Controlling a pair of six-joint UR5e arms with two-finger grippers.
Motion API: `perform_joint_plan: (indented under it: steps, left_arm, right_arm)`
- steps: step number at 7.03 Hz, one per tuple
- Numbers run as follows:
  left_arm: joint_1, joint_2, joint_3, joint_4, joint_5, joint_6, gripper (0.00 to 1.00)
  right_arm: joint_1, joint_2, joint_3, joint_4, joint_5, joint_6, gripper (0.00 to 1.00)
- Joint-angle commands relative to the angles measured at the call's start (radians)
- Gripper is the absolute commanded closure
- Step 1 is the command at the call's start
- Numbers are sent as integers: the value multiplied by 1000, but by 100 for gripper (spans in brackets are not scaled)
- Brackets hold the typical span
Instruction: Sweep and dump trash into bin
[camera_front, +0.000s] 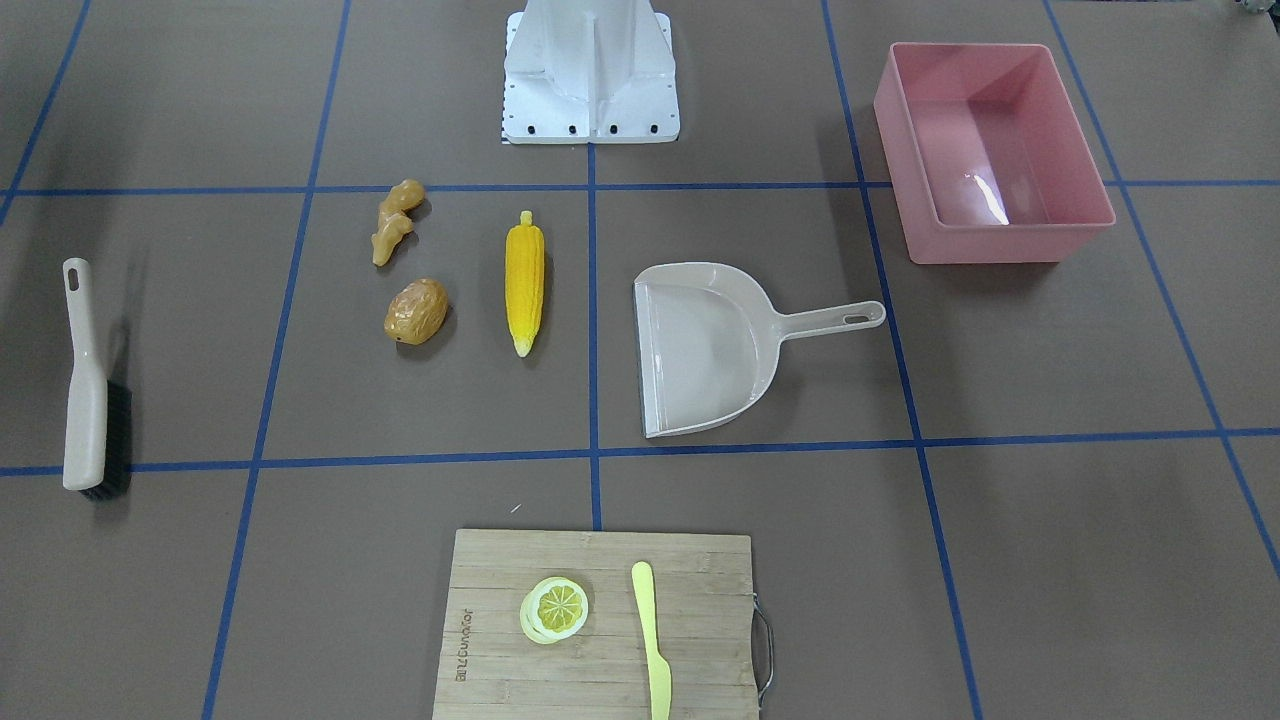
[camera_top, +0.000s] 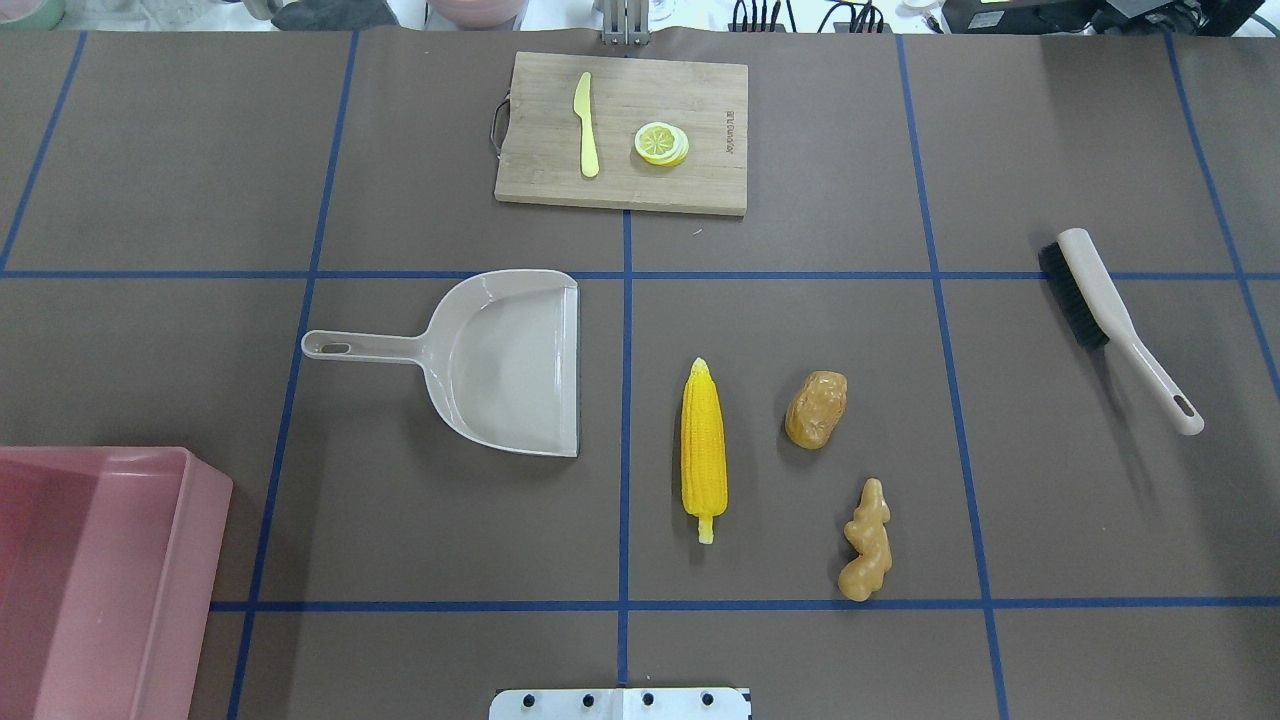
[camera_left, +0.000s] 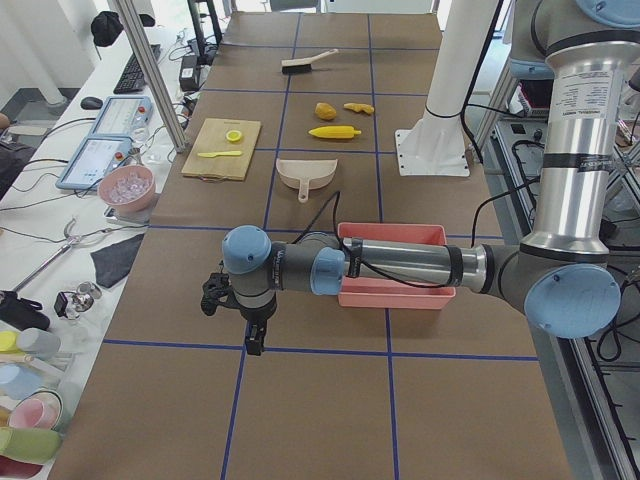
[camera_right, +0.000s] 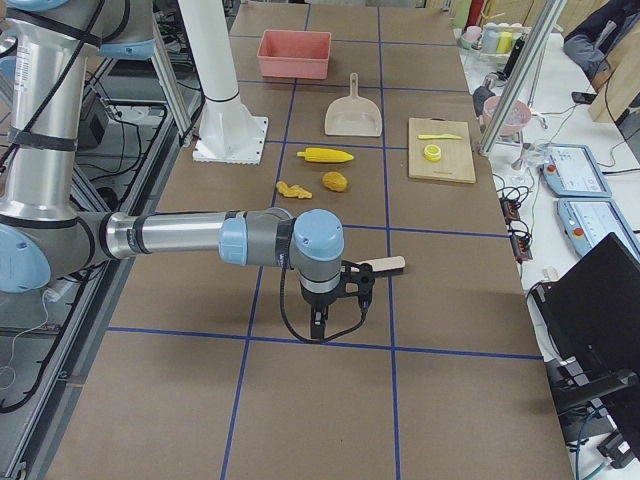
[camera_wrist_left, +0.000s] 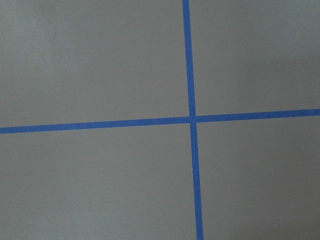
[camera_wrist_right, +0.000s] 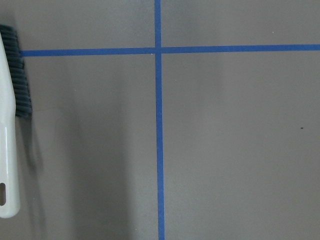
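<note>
The trash lies together on the brown table: a yellow corn cob (camera_top: 704, 450), a brown potato (camera_top: 816, 409) and a tan ginger root (camera_top: 866, 542). The pink bin (camera_top: 205, 560) stands at the near left corner in the overhead view. My left gripper (camera_left: 255, 340) hangs over bare table beyond the bin, far from the trash. Near the brush, my right gripper (camera_right: 318, 328) points down at the table. Both grippers show only in the side views, so I cannot tell whether they are open or shut. The left wrist view holds only table and blue tape.
A beige dustpan (camera_top: 510, 360) lies left of the corn, its mouth facing it. Over at the right lies a beige brush (camera_top: 1100, 300), also at the right wrist view's left edge. A wooden board (camera_top: 700, 190) at the far side carries a lemon slice (camera_top: 661, 143) and plastic knife (camera_top: 586, 125).
</note>
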Motion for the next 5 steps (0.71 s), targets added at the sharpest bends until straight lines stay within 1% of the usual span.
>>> perform_joint_plan:
  steps: [1,5]
  left_arm:
    - [0,0,0,0,1,0,2]
    - [0,0,1,0,1,1,2]
  right_arm:
    - [0,1,6,9,3,-7,0]
    - [0,-1,-1,14,-4,-9,0]
